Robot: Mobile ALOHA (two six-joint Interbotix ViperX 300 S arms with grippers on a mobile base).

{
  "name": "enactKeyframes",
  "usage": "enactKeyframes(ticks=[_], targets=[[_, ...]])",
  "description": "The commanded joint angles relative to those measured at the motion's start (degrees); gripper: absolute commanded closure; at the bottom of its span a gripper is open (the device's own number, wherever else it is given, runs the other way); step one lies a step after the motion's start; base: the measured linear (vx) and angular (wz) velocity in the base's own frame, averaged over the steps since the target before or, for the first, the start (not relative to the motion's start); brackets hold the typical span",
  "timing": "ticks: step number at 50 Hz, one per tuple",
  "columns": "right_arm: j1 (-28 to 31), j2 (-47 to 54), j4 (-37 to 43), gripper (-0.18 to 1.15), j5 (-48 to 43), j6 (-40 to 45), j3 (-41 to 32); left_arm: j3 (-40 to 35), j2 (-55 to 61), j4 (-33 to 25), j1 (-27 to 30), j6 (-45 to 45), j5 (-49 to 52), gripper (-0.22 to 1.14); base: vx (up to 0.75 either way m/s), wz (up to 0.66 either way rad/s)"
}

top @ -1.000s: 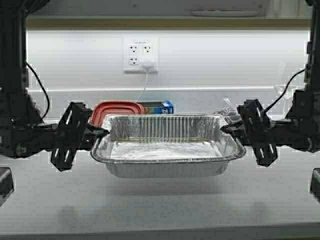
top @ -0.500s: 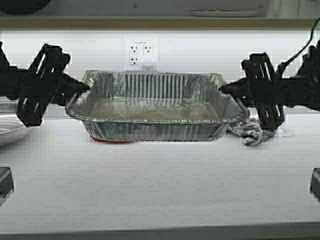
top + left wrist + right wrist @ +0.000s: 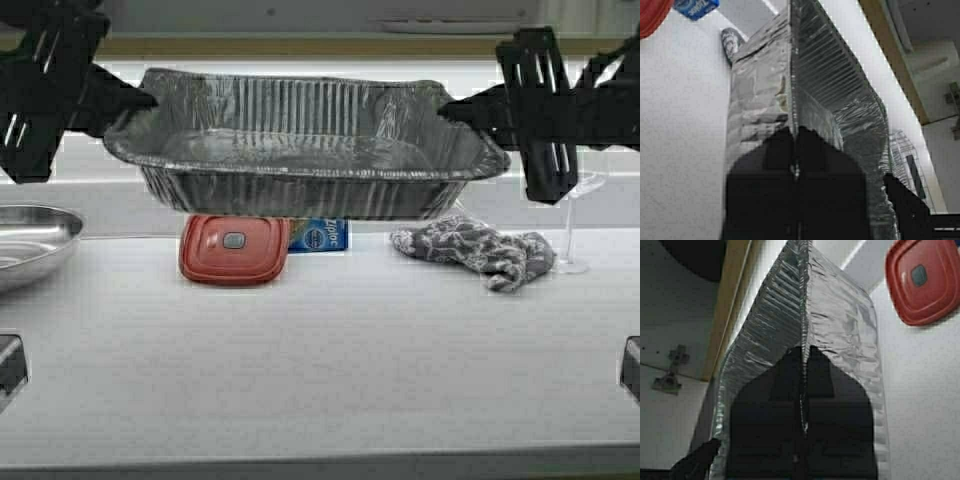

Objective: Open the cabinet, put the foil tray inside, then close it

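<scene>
High view: shiny silver ribbed aluminium foil tray [image 3: 300, 150] held in the air above the white counter [image 3: 330, 350], left gripper [image 3: 140, 98] and right gripper [image 3: 455, 108] each pinching an end rim; red rounded-square plastic lid [image 3: 234, 248] below. Left wrist view: fingers [image 3: 765, 170] clamp the rim. Right wrist view: fingers [image 3: 830, 405] clamp the rim.

Free room and obstacles around the shiny ribbed aluminium foil tray [image 3: 305, 150], held aloft. Open air lay beneath it. On the white counter [image 3: 330, 370] below stood a red rounded-square plastic lid [image 3: 234, 249], a blue box [image 3: 320, 235] and a grey patterned cloth [image 3: 475, 250]; nearer counter lay bare.
</scene>
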Motion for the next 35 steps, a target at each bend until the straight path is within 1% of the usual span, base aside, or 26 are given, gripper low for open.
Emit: enactKeyframes(ticks=[1,7,10,12,18,23,28,35], targets=[[2.02,-7.21,-1.05,0.89,4.22,2.11,0.18,-3.08,-10.72,0.18,-3.16,0.0,12.66,0.88,0.0,0.0],[4.22,-13.36,-1.05,0.89,11.07,3.69,-0.44,-5.01,-20.65,0.35,-3.78,0.18,26.19,0.88,0.0,0.0],[4.66,-16.35,-1.05,0.89,14.59,4.66,-1.14,-5.36,-24.79,0.35,-3.78,0.18,31.38,0.88,0.0,0.0],[4.75,-18.19,-1.14,0.89,16.17,5.1,-1.58,-5.36,-26.37,0.35,-3.87,0.18,32.96,0.88,0.0,0.0],[4.66,-23.55,-1.58,0.89,19.42,7.47,-3.16,-5.45,-27.69,0.35,-4.39,0.18,34.1,0.88,0.0,0.0],[4.66,-26.02,-3.6,0.89,24.87,9.23,-5.54,-7.29,-26.1,0.7,-5.36,0.18,34.01,0.88,0.0,0.0],[4.66,-26.54,-5.89,0.89,28.21,10.9,-8.53,-11.07,-23.47,1.93,-6.5,0.35,34.01,0.88,0.0,0.0],[4.66,-25.75,-6.59,0.89,28.74,13.62,-12.13,-17.14,-19.07,3.43,-7.56,0.35,34.01,0.88,0.0,0.0]])
